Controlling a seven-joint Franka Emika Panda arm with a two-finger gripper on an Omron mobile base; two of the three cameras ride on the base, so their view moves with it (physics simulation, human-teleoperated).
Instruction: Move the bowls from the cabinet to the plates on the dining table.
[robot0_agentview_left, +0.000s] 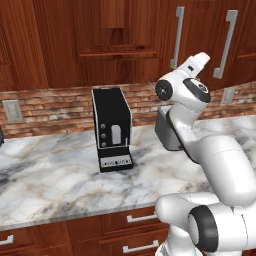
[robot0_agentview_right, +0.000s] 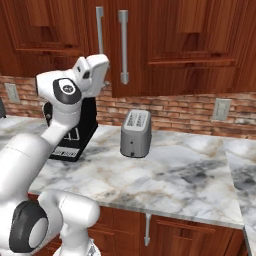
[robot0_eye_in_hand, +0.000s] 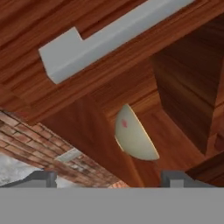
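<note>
Tan-beige bowl (robot0_eye_in_hand: 133, 133) is sitting inside the open cabinet (robot0_eye_in_hand: 183, 83), seen in the hand view rolled over because the hand is tilted; its rounded underside and thin rim are facing the camera. A faint reddish spot is showing on its wall. A second bowl is not identifiable from here.

Claw (robot0_eye_in_hand: 107, 178): its two dark tips are standing wide apart at the bottom of the hand view, holding nothing, with the bowl lying beyond the gap between them and not yet touched. In the base views the hand (robot0_agentview_right: 92, 70) is raised in front of the cabinet doors, near the long silver bar handles (robot0_agentview_right: 123, 47).

Handling judgement: the bowl is looking rigid, ceramic-like, smooth and probably slippery on the curved wall; likely light but breakable if dropped. Best hold is probably across the rim, one tip inside and one outside, since the round belly is offering no flat faces.

Surroundings: the marble table (robot0_agentview_left: 55, 175) below is carrying a black coffee machine (robot0_agentview_left: 112, 129) and a grey toaster (robot0_agentview_right: 135, 133). A brick backsplash (robot0_agentview_right: 190, 112) with wall outlets is running behind, and drawers (robot0_agentview_left: 135, 225) sit under the table. The cabinet's interior walls are crowding the bowl, so clearance for the claw is looking tight.
</note>
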